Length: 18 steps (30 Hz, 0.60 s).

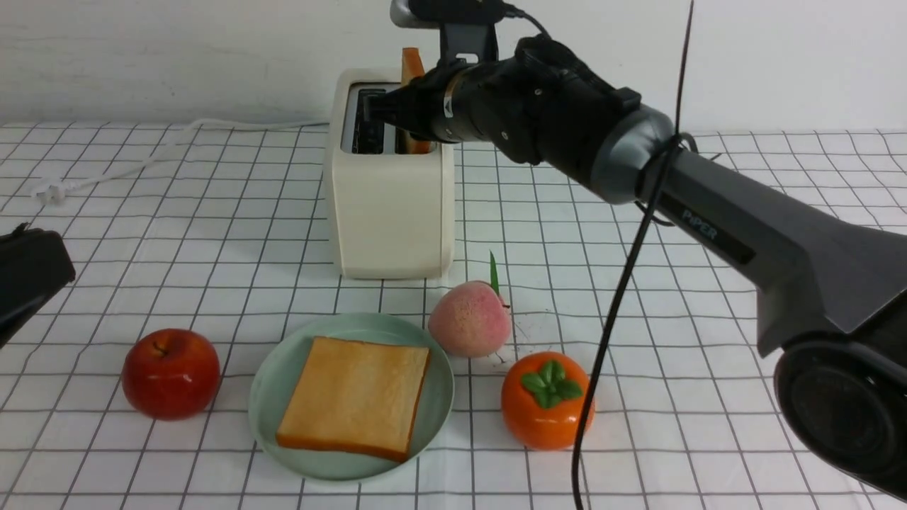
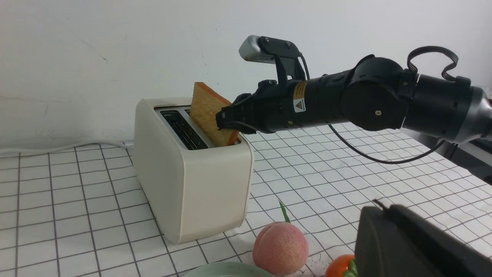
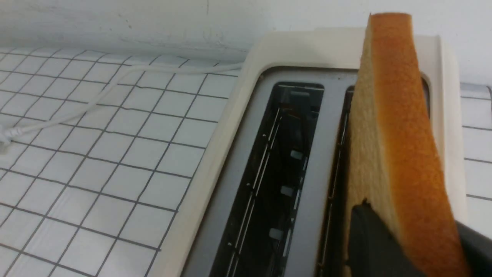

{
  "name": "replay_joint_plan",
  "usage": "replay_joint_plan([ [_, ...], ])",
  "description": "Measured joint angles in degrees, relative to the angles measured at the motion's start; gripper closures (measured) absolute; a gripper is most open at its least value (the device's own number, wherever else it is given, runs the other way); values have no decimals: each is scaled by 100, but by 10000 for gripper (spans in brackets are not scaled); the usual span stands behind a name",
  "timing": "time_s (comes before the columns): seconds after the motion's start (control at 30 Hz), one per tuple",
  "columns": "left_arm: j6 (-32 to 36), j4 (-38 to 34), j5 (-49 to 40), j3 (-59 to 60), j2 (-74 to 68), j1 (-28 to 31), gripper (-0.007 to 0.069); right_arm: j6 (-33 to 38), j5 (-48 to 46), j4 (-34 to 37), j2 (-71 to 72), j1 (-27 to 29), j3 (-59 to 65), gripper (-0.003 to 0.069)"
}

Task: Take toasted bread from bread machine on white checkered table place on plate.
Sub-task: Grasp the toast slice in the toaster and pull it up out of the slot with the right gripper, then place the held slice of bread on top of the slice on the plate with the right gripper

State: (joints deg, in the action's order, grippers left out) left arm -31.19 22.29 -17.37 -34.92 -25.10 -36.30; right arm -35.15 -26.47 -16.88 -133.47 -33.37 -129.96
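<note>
Currently the right gripper (image 2: pixel 225 124) pinches the near end of one toasted slice (image 2: pixel 205 109). That slice stands tilted in the right-hand slot of the bread machine (image 1: pixel 390 219), its far corner raised well above the top panel. The machine sits toward the far edge of the white checkered table (image 1: pixel 212 212). Its power cord (image 1: pixel 142 159) trails toward the far left corner. Near the front edge, the other slice (image 1: pixel 354 397) lies flat on the plate (image 1: pixel 273 382). A red apple (image 1: pixel 170 373) sits to the plate's left, a peach (image 1: pixel 470 319) just beside its far right rim, and a persimmon (image 1: pixel 545 400) to the right. The left gripper (image 1: pixel 28 283) hangs at the left edge, pressed together with nothing in it.
</note>
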Motion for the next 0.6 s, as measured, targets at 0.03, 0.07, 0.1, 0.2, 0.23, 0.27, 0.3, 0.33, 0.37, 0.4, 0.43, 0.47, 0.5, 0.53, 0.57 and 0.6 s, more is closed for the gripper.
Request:
replay_joint_plan([
  [0.03,0,7,-6,0,0,0,638,1,40,0,43,0,7,543],
  [0.07,0,11,-14,0,0,0,638,1,119,0,81,0,7,543],
  [0.1,0,28,-31,0,0,0,638,1,174,0,155,-4,7,543],
  [0.2,0,89,-174,0,0,0,638,1,235,-2,517,-49,7,543],
  [0.23,0,104,-243,0,0,0,638,6,234,21,696,-91,7,543],
  [0.27,0,136,-325,0,0,0,638,40,173,21,891,-159,7,543],
  [0.3,0,177,-394,0,0,0,638,122,26,35,1100,-241,7,543],
  [0.33,0,215,-491,0,0,0,638,227,-217,41,1272,-323,1,543],
  [0.37,0,254,-593,0,0,0,638,417,-546,69,1489,-436,-5,543],
  [0.4,0,280,-680,0,0,0,638,669,-868,101,1655,-532,-4,543],
  [0.43,0,304,-796,0,0,0,638,974,-1328,148,1852,-652,-10,543],
  [0.47,0,309,-912,0,0,0,638,1296,-1811,226,2036,-765,-15,543],
  [0.5,0,309,-1002,0,0,0,638,1551,-2192,313,2203,-861,-6,543],
  [0.53,0,311,-1138,0,0,0,637,1890,-2697,471,2361,-931,60,543],
  [0.57,0,311,-1249,0,0,0,637,2117,-3070,610,2560,-976,230,543],
  [0.6,0,311,-1266,0,0,0,637,2154,-3070,637,2593,-985,230,543],
])
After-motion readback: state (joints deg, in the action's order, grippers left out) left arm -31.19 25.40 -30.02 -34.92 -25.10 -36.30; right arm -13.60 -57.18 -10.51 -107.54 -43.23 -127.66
